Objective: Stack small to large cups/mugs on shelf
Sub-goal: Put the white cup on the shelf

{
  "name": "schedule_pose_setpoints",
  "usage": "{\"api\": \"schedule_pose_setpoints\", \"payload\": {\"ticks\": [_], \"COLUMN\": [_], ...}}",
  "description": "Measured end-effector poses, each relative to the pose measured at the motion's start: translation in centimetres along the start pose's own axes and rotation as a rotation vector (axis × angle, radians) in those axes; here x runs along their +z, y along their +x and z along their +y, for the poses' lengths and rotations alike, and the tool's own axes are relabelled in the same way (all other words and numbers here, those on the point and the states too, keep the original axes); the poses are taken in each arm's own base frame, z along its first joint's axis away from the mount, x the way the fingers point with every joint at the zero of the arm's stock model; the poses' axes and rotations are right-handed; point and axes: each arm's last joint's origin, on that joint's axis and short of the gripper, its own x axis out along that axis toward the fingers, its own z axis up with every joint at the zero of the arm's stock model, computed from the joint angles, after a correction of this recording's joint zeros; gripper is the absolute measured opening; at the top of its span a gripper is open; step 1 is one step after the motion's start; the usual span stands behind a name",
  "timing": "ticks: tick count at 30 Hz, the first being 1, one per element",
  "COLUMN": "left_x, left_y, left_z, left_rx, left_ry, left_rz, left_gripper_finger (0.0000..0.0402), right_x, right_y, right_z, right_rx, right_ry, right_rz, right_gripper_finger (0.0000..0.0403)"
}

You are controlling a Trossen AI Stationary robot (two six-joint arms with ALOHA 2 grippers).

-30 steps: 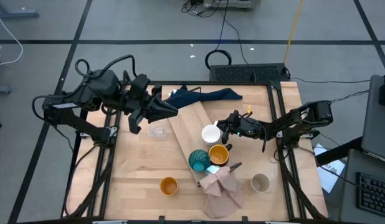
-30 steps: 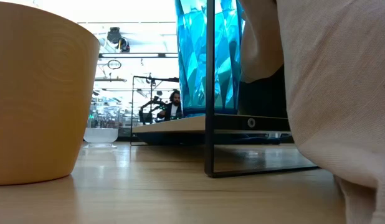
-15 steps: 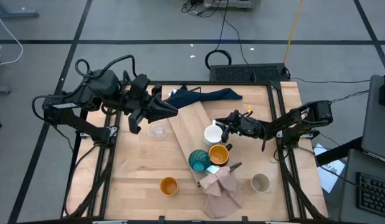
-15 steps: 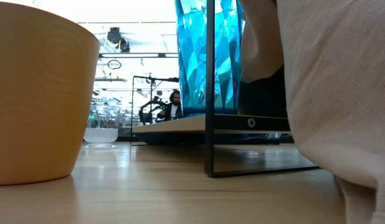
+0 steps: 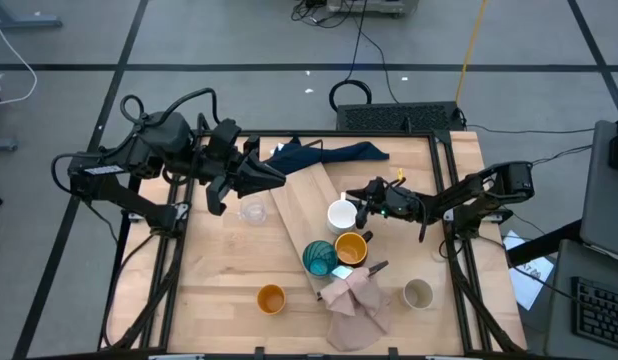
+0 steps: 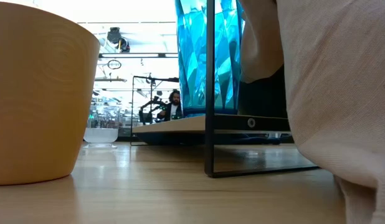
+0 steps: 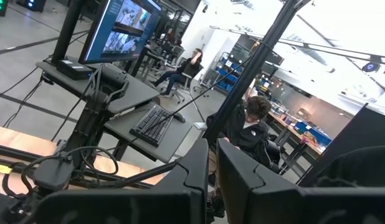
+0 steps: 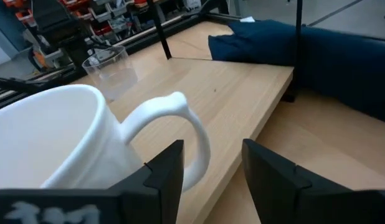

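The pale wooden shelf (image 5: pixel 301 208) runs slantwise across the table. On it stand a white mug (image 5: pixel 339 215), a mustard-yellow mug (image 5: pixel 350 247) and a teal cup (image 5: pixel 318 258), each on its base. My right gripper (image 8: pixel 211 158) is open and low beside the white mug, one finger on either side of the mug's handle (image 8: pixel 194 134); I cannot tell whether either finger touches it. My left gripper (image 5: pixel 277 178) is shut and raised above the shelf's far end. A clear glass (image 5: pixel 253 211), an orange cup (image 5: pixel 271 298) and a beige-grey cup (image 5: pixel 418 293) stand on the table.
A dark blue cloth (image 5: pixel 329 153) lies at the table's far edge, behind the shelf. A pinkish-beige cloth (image 5: pixel 357 302) lies over the shelf's near end. In the low view the orange cup (image 6: pixel 37 93) and this cloth (image 6: pixel 329 93) stand close to the camera.
My right gripper has opened and let go of the white mug's handle, staying where it was. The white mug stands still on the shelf.
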Motion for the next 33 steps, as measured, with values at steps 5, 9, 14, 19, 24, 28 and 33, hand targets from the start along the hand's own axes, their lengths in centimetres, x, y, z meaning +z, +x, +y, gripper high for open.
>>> {"api": "schedule_pose_setpoints", "payload": {"ticks": [5, 9, 14, 19, 24, 28, 33], "left_x": [0.0, -0.1, -0.2, -0.4, -0.5, -0.6, -0.6], "left_y": [0.0, 0.0, 0.0, 0.0, 0.0, 0.0, 0.0], "left_z": [0.0, 0.0, 0.1, 0.2, 0.3, 0.3, 0.3], "left_rx": [0.0, 0.004, 0.013, 0.024, 0.03, 0.033, 0.034], "left_ry": [0.0, -0.003, -0.007, -0.011, -0.017, -0.017, -0.016], "left_rz": [0.001, 0.007, 0.024, 0.042, 0.053, 0.058, 0.06], "left_gripper_finger": [0.0031, 0.0031, 0.0031, 0.0031, 0.0031, 0.0031, 0.0031], "right_x": [-0.1, -0.2, -0.3, -0.4, -0.1, 0.1, 0.3], "right_y": [0.0, 0.0, 0.0, 0.0, -0.2, -0.6, -1.9], "right_z": [0.0, -0.1, -0.1, -0.1, 0.0, -0.3, -1.1], "right_rx": [-0.003, -0.007, 0.007, 0.006, 0.011, 0.002, -0.011], "right_ry": [-0.006, -0.014, -0.021, -0.024, -0.026, -0.025, -0.022], "right_rz": [0.007, 0.018, 0.04, 0.046, 0.033, 0.034, 0.018], "right_gripper_finger": [0.0153, 0.0153, 0.0153, 0.0153, 0.0153, 0.0153, 0.0153]}}
